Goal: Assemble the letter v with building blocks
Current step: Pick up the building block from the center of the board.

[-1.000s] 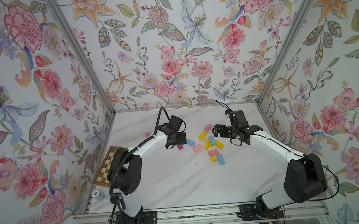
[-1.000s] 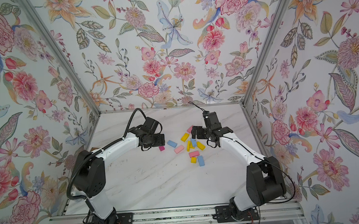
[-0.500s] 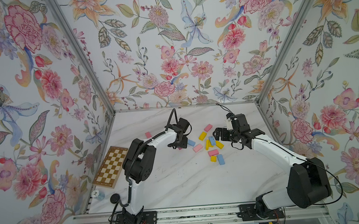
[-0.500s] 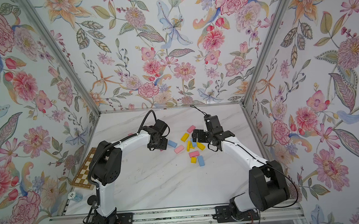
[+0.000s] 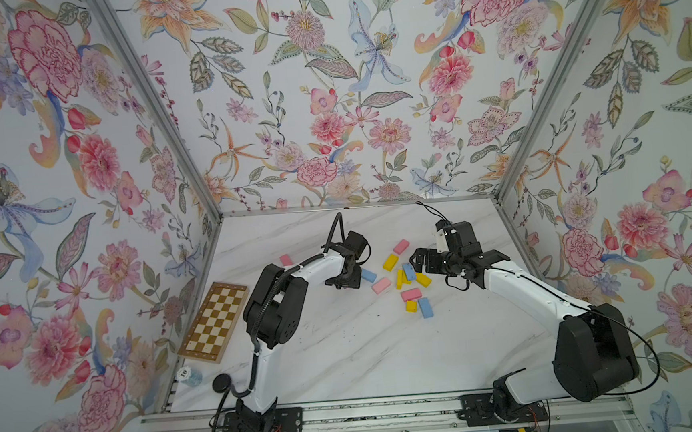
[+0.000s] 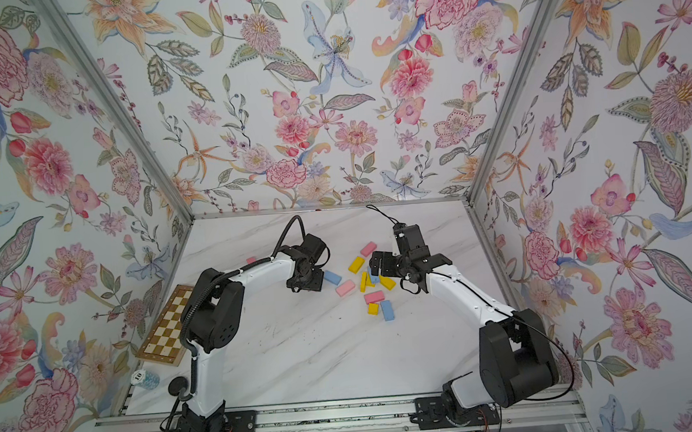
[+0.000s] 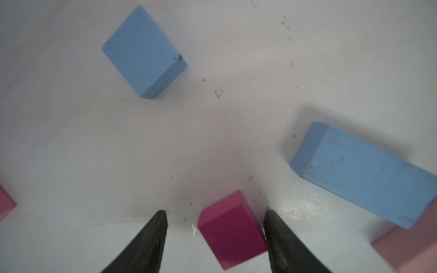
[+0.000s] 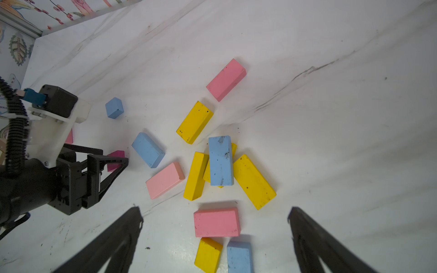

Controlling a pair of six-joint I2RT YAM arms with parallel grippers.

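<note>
The building blocks [image 5: 407, 277] lie scattered mid-table, pink, light blue and yellow. In the left wrist view a small magenta block [image 7: 230, 230] sits on the table between the jaws of my left gripper [image 7: 215, 211]. It touches one finger [image 7: 281, 238], with a gap to the other, so the gripper is open. From above, the left gripper [image 5: 347, 281] [image 6: 307, 284] hides that block. My right gripper [image 8: 215, 210] [image 5: 416, 260] is wide open above the pile, over a pink block [image 8: 216, 223], holding nothing.
A brown-and-cream checkered board [image 5: 214, 320] lies by the left wall, with a stack of chips [image 5: 189, 376] near the front edge. A lone pink block [image 5: 286, 259] sits behind the left arm. A blue oblong [image 7: 364, 175] and a blue square block [image 7: 144, 52] lie near the left gripper.
The left arm's elbow has swung to the right and its gripper has come down around the magenta block, jaws narrowing. The right gripper has barely moved.
</note>
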